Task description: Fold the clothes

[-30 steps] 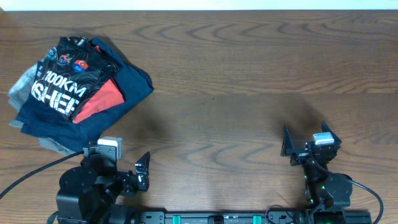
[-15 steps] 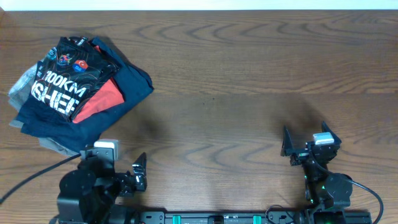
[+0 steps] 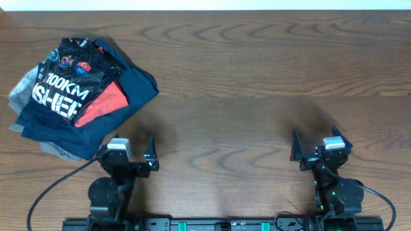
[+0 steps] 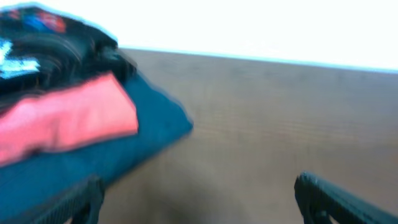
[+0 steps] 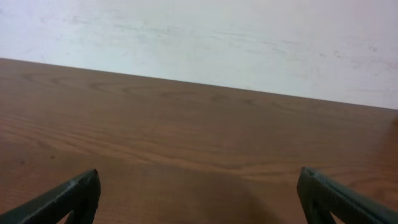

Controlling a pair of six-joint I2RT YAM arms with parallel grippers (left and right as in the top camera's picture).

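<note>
Overhead, jersey [image 3: 64,80] atop pile [image 3: 131,90], blurred at left wrist, both jaws spread empty.

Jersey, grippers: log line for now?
jersey: bunched, untouched | left gripper: open, empty | right gripper: open, empty

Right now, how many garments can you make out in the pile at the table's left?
4: black jersey on top, red-orange shirt beneath it, navy garment under both, grey cloth at the left edge. More may be hidden.

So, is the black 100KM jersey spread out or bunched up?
Bunched up: the jersey lies rumpled atop the navy garments, not laid flat.
</note>
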